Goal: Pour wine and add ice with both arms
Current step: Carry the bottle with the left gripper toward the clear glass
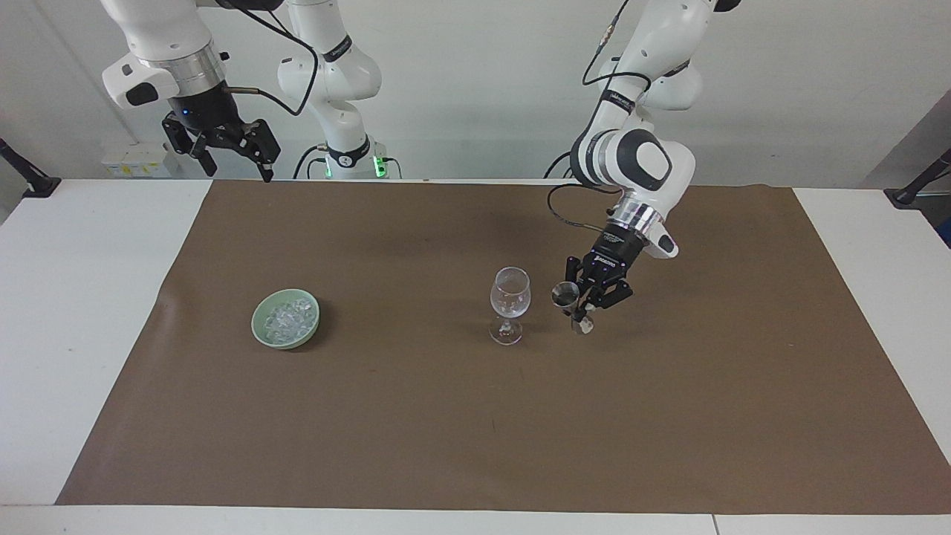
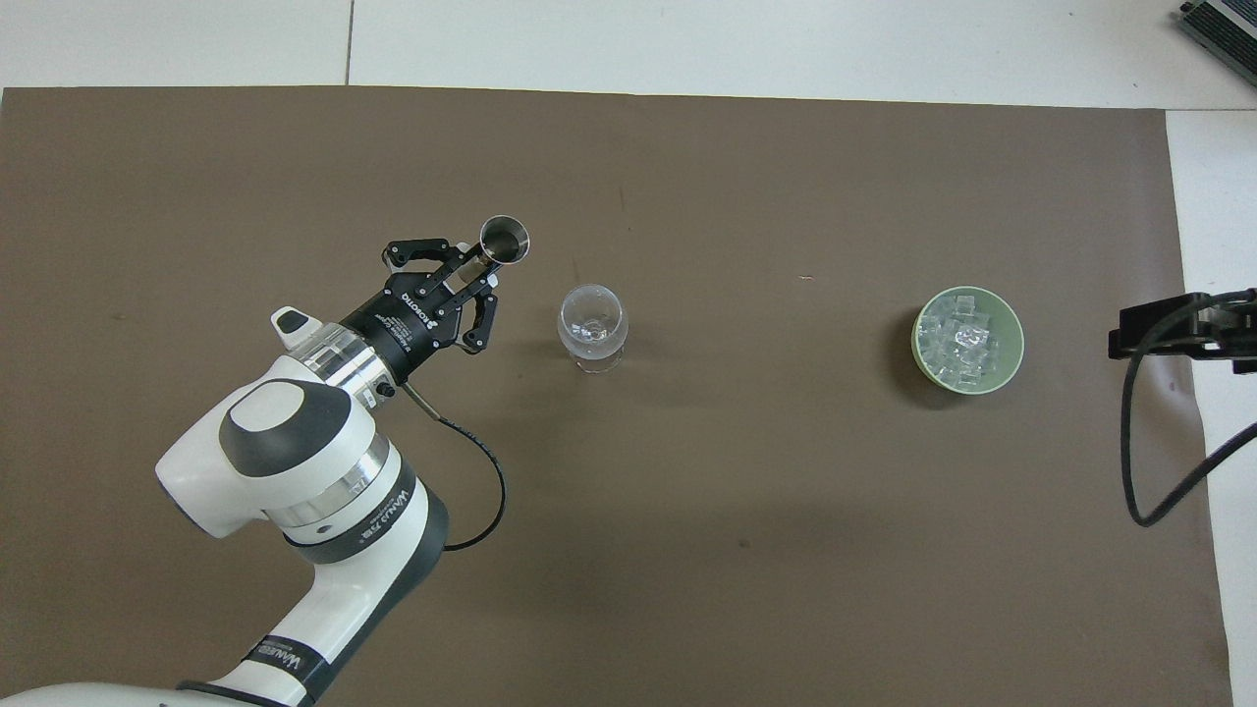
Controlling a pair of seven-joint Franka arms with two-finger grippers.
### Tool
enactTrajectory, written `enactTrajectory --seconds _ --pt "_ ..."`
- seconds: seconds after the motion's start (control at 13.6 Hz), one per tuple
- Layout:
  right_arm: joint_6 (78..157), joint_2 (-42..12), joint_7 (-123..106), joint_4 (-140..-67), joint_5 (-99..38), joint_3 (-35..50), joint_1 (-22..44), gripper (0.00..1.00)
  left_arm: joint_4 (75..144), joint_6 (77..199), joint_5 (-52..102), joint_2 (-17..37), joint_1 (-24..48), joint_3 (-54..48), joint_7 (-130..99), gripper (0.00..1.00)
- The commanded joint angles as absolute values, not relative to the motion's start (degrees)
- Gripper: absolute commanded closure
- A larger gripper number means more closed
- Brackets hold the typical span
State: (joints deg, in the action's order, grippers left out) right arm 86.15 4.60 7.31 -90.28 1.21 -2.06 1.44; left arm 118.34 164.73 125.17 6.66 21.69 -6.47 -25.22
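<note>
My left gripper (image 1: 584, 306) is shut on a small metal jigger (image 1: 567, 298) and holds it slightly tilted, well above the mat, close beside the clear stemmed wine glass (image 1: 510, 300) toward the left arm's end. In the overhead view the jigger's open cup (image 2: 505, 242) sits at the tip of the left gripper (image 2: 481, 271), apart from the wine glass (image 2: 592, 324). The ice (image 1: 288, 316) lies heaped in a green bowl (image 1: 257, 322) toward the right arm's end; the ice (image 2: 962, 339) and the bowl (image 2: 1017, 344) also show from overhead. My right gripper (image 1: 239, 168) waits open and empty, raised over the mat's side edge.
A brown mat (image 1: 446, 431) covers most of the white table (image 1: 82, 312). The left arm's black cable (image 2: 471, 491) hangs in a loop over the mat. The right gripper (image 2: 1174, 329) shows at the overhead view's edge, past the bowl.
</note>
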Motion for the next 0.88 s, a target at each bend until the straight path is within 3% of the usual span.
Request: enactTrajectory --seconds 0.0,0.81 --pt "85.61 5.36 6.94 -90.88 1.05 -2.2 1.67 0.0 117.33 168.74 125.86 6.15 23.9 -6.68 -21.98 1.0" --pt "85.61 5.36 6.94 -90.88 1.05 -2.2 1.67 0.0 116.37 174.72 123.58 5.98 25.93 -7.12 -14.69 1.0"
